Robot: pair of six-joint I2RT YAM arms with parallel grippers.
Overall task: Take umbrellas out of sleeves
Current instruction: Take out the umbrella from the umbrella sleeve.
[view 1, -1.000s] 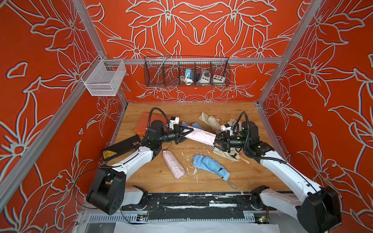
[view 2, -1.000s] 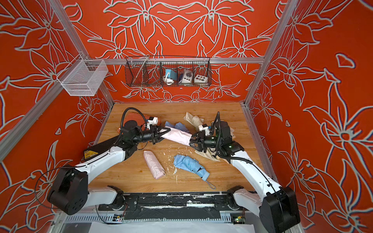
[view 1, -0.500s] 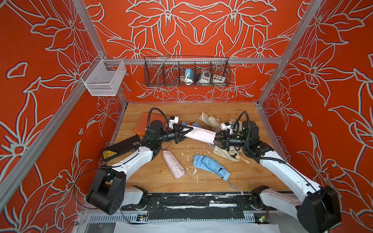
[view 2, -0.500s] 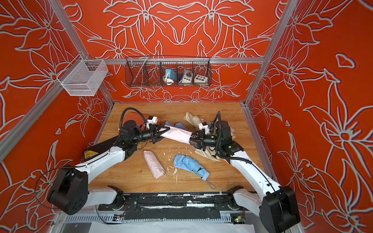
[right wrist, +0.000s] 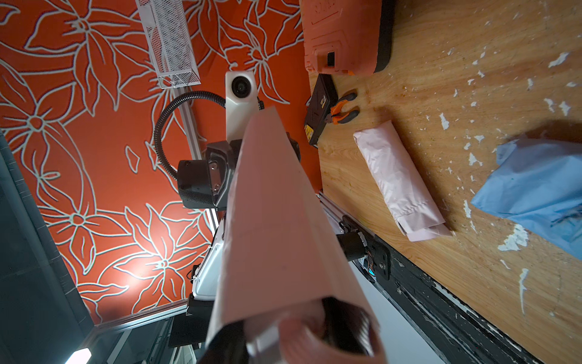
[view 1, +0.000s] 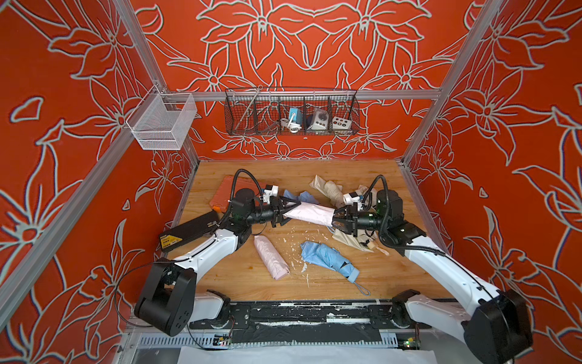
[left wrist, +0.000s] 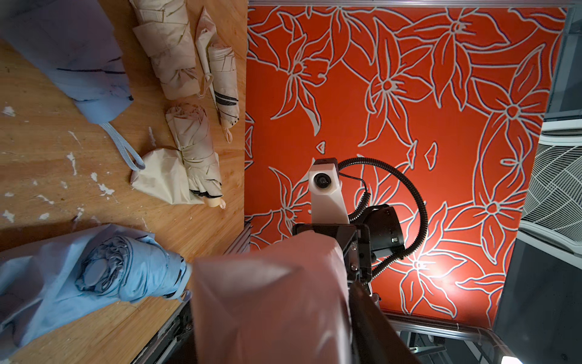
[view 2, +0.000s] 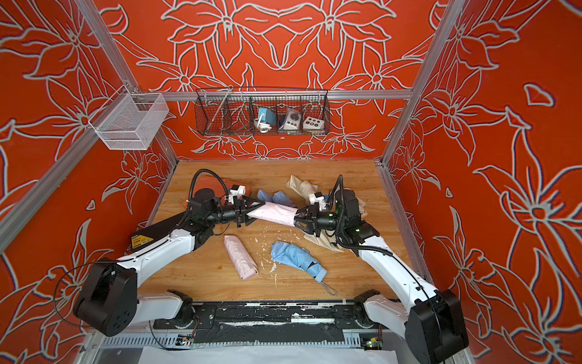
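A pale pink sleeve (view 1: 310, 212) with an umbrella inside hangs level above the table between my two grippers. My left gripper (view 1: 291, 213) stands open, its fingers spread around the sleeve's closed end (left wrist: 271, 299). My right gripper (view 1: 336, 220) is shut on the pink umbrella's handle (right wrist: 302, 340), which shows in the sleeve's open mouth. Another pink sleeved umbrella (view 1: 271, 257) lies on the table in front. A bare blue umbrella (view 1: 327, 257) lies beside it.
Cream umbrellas (view 1: 327, 189) and blue fabric (view 1: 299, 197) lie behind the arms, with more cream ones (left wrist: 195, 151) near the right wall. An orange tool case (view 1: 226, 193) and a black box (view 1: 189, 230) sit at the left. White flakes litter the wood.
My left gripper's jaws have spread apart around the sleeve's end. My right gripper has closed tighter on the handle. The pink sleeve has shifted slightly to the left.
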